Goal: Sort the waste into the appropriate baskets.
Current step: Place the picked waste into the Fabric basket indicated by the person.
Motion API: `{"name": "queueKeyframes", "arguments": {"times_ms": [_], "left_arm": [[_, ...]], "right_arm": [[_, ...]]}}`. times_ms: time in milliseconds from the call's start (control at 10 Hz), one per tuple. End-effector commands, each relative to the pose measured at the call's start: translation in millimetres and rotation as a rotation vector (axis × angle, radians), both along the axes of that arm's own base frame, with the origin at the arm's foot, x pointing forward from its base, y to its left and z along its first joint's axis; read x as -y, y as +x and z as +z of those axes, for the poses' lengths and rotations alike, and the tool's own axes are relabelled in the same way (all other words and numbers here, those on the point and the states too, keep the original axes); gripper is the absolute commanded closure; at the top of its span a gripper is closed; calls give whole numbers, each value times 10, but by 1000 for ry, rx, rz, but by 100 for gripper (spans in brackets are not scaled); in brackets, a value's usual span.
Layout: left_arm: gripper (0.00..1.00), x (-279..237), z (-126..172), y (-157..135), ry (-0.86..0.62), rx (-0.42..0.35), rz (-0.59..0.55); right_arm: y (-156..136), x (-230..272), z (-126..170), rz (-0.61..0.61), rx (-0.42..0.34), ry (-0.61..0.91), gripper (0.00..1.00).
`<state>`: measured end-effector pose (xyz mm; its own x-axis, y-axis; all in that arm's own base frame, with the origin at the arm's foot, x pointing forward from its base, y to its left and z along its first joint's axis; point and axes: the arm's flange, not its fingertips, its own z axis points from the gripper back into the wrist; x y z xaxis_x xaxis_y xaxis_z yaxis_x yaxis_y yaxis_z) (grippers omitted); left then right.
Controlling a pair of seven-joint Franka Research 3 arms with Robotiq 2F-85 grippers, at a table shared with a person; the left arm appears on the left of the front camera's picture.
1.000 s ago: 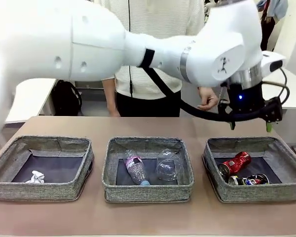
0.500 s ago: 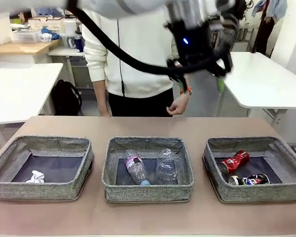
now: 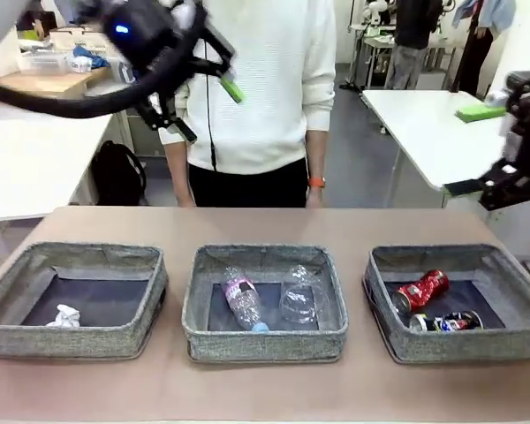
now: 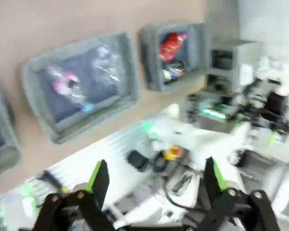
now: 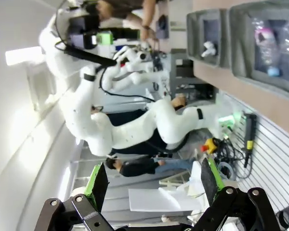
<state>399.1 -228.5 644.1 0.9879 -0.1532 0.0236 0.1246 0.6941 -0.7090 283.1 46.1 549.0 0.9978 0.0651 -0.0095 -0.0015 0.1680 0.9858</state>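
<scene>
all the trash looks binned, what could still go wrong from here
1. The left gripper is raised close in front of the person at the far side; a swing there could hit them.
2. The clear plastic cup lies on its side by the clear bottle in the middle basket; a bump might roll it.

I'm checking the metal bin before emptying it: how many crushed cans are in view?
2, both in the right-hand basket: the crushed red can towards its back left, the crushed Pepsi can just in front of it. The basket's near wall could hide something small.
</scene>
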Motion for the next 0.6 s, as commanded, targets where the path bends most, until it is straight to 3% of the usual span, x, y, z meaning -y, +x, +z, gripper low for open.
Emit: {"name": "queueKeyframes", "arguments": {"times_ms": [0,300,500], "left_arm": [[0,-788,-279,-278,-347,-75,103],[0,-1712,-468,-886,-549,-35,215],[0,-2211,-790,-1282,-596,-88,206]], "right_arm": [[40,-328,-148,-77,-34,-5,0],[211,-252,-133,-99,-66,2,0],[266,-70,-27,-137,-53,-31,0]]}}
